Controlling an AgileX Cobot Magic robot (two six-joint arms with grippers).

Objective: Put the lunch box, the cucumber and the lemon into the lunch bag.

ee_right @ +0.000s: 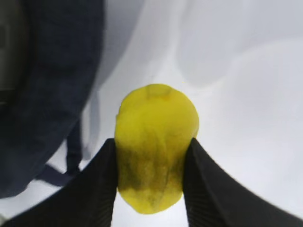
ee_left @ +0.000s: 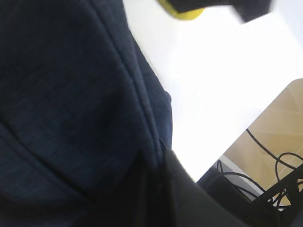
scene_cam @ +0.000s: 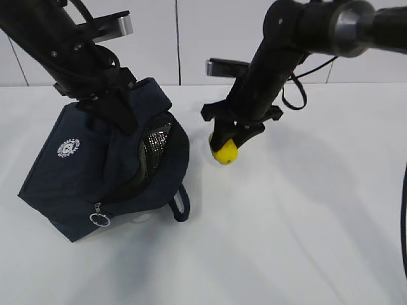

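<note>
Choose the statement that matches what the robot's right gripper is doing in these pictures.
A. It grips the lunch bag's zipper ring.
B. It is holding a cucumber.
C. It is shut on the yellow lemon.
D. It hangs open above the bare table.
C: in the right wrist view the two dark fingers of the right gripper press on either side of the lemon, which sits beside the lunch bag, not in it.

Bright, even light with soft shadows; both wrist views blurred, table glare.
</note>
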